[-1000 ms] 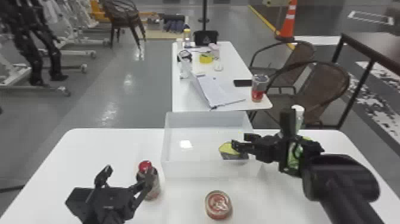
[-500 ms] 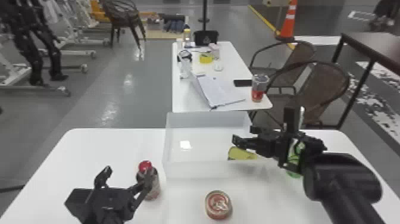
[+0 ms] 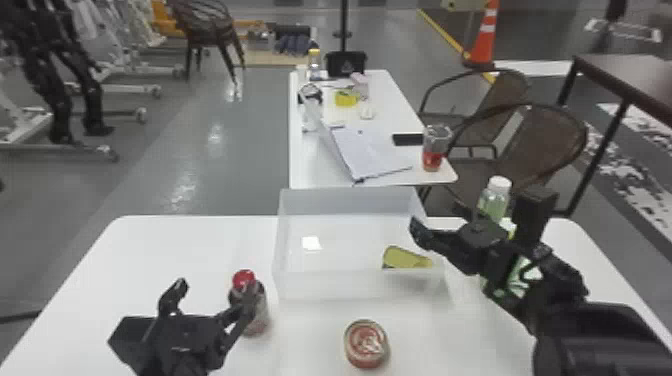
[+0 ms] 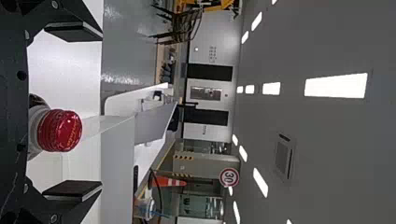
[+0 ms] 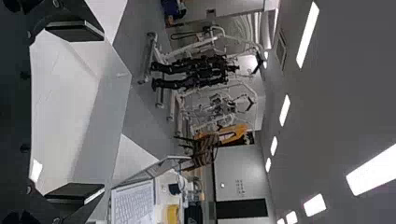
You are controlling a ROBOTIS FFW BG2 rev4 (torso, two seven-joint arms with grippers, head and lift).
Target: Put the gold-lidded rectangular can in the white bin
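Tabletop [image 3: 165, 250] is holding the white bin [image 3: 325, 287] before grey floor [image 3: 225, 175], left gripper [image 3: 215, 291] and right gripper [image 3: 441, 226] both gaping wide.

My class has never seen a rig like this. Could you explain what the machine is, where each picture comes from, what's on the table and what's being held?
This is a robot with a black left arm and right arm. One picture looks down from its head; the two sideways ones come from its wrists. The white table holds a white bin, a red-capped bottle by the left jaws, a round red can, and a green bottle partly behind the right arm. The yellowish thing inside the bin is probably the gold-lidded can. Both pairs of jaws are open, holding nothing.
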